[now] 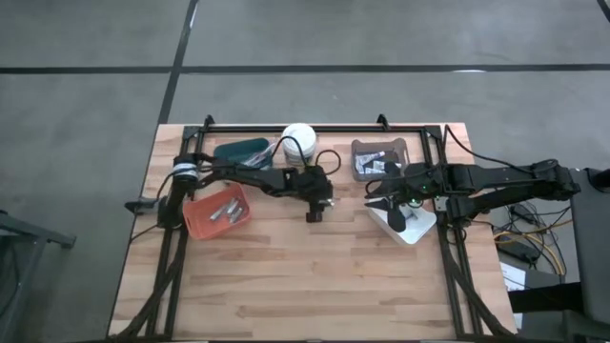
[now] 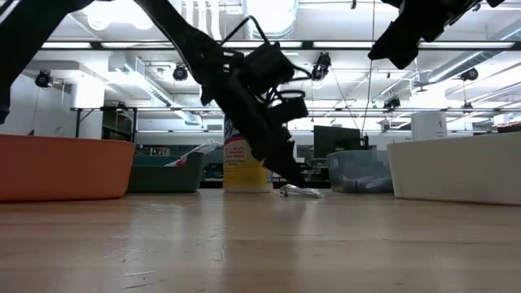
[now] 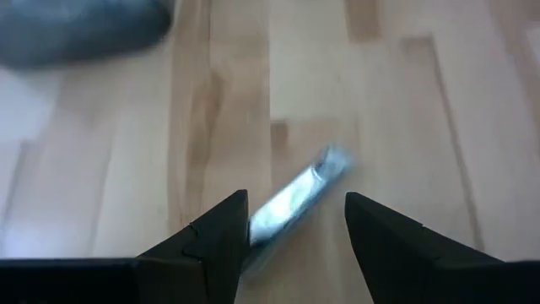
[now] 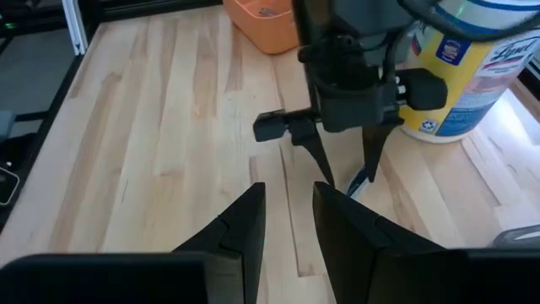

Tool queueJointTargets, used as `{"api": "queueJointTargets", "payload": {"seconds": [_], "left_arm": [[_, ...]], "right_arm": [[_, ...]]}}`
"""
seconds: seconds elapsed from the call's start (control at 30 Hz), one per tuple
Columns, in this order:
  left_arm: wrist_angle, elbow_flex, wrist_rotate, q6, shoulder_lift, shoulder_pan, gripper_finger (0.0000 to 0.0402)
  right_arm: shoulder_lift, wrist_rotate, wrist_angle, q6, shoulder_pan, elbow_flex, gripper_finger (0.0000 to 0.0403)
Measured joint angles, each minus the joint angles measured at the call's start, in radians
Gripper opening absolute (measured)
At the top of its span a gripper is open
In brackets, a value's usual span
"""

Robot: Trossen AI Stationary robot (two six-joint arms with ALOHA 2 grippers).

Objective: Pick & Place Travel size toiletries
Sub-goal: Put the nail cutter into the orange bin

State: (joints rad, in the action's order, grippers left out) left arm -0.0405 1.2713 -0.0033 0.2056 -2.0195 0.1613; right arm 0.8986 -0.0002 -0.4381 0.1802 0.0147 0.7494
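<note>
**Fingers spread over a small tube**

Fingers of the left gripper (image 3: 295,232) stand wide apart, one on each side of a small silvery tube (image 3: 299,196) lying on the table (image 1: 315,276). Nothing is gripped. Right gripper (image 4: 287,221) waits near the white bin (image 1: 408,227), its fingers nearly together and empty.

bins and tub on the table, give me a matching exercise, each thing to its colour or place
Things:
1. orange bin
2. tub
3. white bin
4. tube

Descriptions:
A. lies on bare wood between the open left hand's fingers
B. under the right arm, at the table's right side
C. yellow label, at the far edge
D. holds small grey items, at the table's left side

Pairs: 1-D, 2-C, 3-B, 4-A
</note>
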Motion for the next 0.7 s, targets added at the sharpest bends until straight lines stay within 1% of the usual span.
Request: {"api": "queueJointTargets", "payload": {"seconds": [0.1, 0.3, 0.4, 0.47, 0.53, 0.63, 0.7], "left_arm": [[-0.010, -0.008, 0.009, -0.008, -0.020, 0.008, 0.0204], [-0.048, -0.017, 0.049, -0.024, -0.020, 0.004, 0.0204], [-0.070, -0.018, 0.057, -0.030, -0.017, -0.001, 0.0195], [-0.081, -0.018, 0.061, -0.030, -0.016, -0.006, 0.0179], [-0.086, -0.019, 0.066, -0.032, -0.016, -0.010, 0.0153], [-0.088, -0.019, 0.066, -0.045, -0.015, -0.018, 0.0105], [-0.091, -0.019, 0.063, -0.053, -0.009, -0.023, 0.0071]], "right_arm": [[0.000, 0.000, 0.000, 0.000, 0.000, 0.000, 0.0095], [0.000, 0.000, 0.001, 0.000, 0.000, 0.000, 0.0095], [0.000, 0.000, 0.001, -0.021, 0.000, 0.000, 0.0095], [0.000, 0.000, 0.001, -0.042, 0.000, 0.000, 0.0095], [0.000, 0.000, 0.001, -0.051, 0.000, 0.000, 0.0095], [0.000, 0.000, 0.001, -0.047, 0.000, 0.000, 0.0095], [0.000, -0.001, 0.000, 0.008, 0.000, 0.000, 0.0095]]}}
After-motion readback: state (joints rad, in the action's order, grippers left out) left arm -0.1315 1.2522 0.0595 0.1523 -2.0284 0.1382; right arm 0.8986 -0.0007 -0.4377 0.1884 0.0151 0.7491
